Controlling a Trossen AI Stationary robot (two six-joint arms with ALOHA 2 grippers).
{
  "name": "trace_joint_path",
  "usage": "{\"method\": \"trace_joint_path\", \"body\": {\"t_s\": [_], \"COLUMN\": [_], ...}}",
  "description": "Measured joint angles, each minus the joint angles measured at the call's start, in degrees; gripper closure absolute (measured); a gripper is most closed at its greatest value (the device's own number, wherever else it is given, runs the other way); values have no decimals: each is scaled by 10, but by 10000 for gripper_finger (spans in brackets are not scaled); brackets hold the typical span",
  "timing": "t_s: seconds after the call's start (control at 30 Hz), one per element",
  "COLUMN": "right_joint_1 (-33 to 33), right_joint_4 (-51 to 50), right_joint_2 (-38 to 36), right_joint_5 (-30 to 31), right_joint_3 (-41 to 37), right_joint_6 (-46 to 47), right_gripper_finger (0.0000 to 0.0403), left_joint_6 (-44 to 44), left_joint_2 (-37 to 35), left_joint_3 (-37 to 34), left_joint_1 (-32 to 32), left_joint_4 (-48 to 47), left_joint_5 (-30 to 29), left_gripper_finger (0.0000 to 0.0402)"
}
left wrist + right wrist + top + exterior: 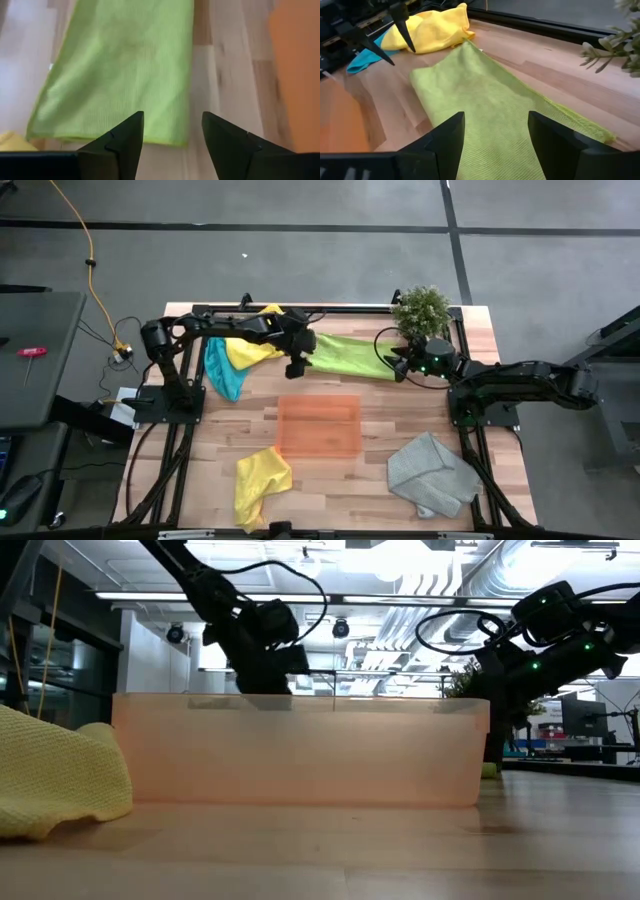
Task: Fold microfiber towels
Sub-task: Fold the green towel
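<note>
lime green towel (350, 354) lies flat, bare wood beside it — left gripper (298, 367) and right gripper (401, 364) spread at its ends, holding nothing.

Lime towel (350, 354) flat; yellow (262, 478), grey (430, 470), teal (222, 370) towels crumpled.

We can't make out any readable writing here: no label, brand, number or sign shows on anything in these views.
</note>
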Motion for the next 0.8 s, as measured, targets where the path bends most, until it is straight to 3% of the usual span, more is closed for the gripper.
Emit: {"method": "trace_joint_path", "body": {"t_s": [0.1, 0.23, 0.5, 0.67, 0.8], "right_joint_1": [0, 0, 0, 0, 0], "right_joint_4": [0, 0, 0, 0, 0], "right_joint_2": [0, 0, 0, 0, 0], "right_joint_5": [0, 0, 0, 0, 0], "right_joint_3": [0, 0, 0, 0, 0], "right_joint_6": [-4, -4, -2, 1, 2], "right_gripper_finger": [192, 192, 192, 192, 192], "left_joint_6": [17, 44, 58, 53, 49], "left_joint_2": [0, 0, 10, 29, 51], "left_joint_3": [-19, -33, -45, -45, -45], "left_joint_1": [-20, -50, -85, -82, -84], "left_joint_4": [8, 25, 67, 64, 71], "left_joint_5": [-12, -98, -202, -181, -208], "left_gripper_finger": [216, 219, 230, 239, 244]}}
